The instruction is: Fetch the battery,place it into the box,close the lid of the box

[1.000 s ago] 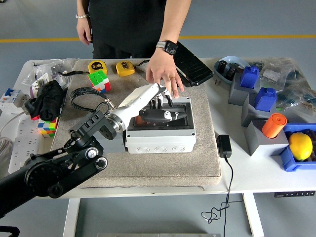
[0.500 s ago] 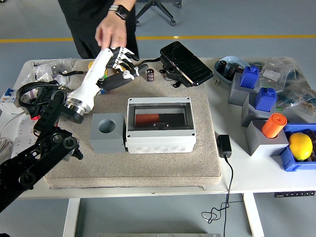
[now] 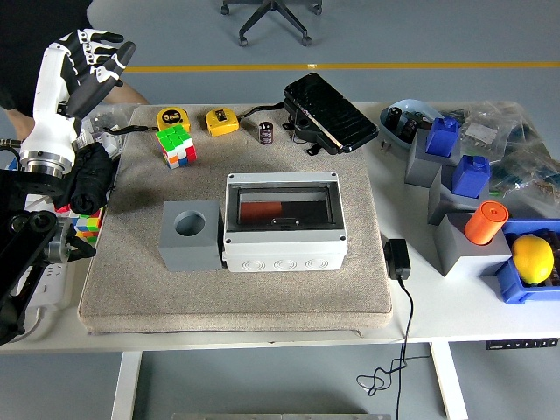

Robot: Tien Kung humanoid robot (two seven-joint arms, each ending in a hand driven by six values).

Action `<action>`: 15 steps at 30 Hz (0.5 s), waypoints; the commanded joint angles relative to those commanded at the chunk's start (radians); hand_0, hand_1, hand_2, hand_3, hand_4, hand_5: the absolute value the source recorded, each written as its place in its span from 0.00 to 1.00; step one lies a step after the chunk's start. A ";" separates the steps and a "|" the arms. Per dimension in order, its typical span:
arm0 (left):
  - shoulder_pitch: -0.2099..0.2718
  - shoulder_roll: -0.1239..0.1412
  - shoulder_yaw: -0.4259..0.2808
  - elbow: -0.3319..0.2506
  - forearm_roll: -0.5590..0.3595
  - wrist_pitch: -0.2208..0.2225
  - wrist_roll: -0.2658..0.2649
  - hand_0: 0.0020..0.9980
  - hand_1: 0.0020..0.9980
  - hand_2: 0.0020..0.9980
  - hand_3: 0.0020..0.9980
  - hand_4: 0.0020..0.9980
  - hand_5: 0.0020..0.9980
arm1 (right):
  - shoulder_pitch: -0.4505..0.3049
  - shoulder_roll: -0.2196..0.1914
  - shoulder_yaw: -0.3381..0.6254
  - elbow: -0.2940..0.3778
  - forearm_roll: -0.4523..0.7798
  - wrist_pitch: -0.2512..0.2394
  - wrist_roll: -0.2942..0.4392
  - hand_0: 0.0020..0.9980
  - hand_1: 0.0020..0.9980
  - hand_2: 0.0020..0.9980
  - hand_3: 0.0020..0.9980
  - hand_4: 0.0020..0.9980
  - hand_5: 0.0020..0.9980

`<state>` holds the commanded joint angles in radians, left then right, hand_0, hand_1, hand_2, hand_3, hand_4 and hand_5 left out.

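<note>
Left hand (image 3: pixel 87 54) withdrawn to far-left, fingers released; cylindrical battery (image 3: pixel 266 132) in closed box.

The robot's white-and-black left hand (image 3: pixel 87 54) is raised, fingers spread and empty, at the far left, well apart from the small black cylinder and the lidded grey plastic box (image 3: pixel 283 222).

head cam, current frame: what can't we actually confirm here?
- Head view: right hand is out of frame.
- Left hand: raised at the top left, fingers spread; the arm runs off the left edge.
- Box: reflections on the clear lid blur the contents.
- Small black cylinder: too small to read.
- Person: mostly cut off by the top-left corner.
</note>
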<state>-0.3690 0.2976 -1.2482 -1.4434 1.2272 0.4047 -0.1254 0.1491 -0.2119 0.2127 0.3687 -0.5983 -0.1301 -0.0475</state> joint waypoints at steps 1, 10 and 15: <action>0.001 -0.001 -0.003 -0.001 0.001 -0.001 0.001 0.31 0.51 0.49 0.53 1.00 0.59 | 0.001 0.000 0.000 0.000 0.000 0.000 0.000 0.60 0.58 0.57 0.52 0.92 0.44; 0.002 -0.002 -0.006 -0.009 0.011 -0.008 0.005 0.32 0.51 0.49 0.53 0.99 0.56 | 0.008 -0.003 -0.004 -0.003 -0.002 0.002 -0.004 0.60 0.58 0.57 0.52 0.92 0.44; 0.006 0.001 -0.013 -0.014 0.028 -0.009 0.008 0.32 0.52 0.49 0.53 0.97 0.54 | 0.007 -0.002 -0.008 -0.004 -0.002 0.004 -0.009 0.60 0.59 0.57 0.52 0.92 0.44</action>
<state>-0.3628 0.2986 -1.2616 -1.4573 1.2549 0.3958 -0.1171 0.1564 -0.2138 0.2049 0.3648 -0.6006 -0.1258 -0.0562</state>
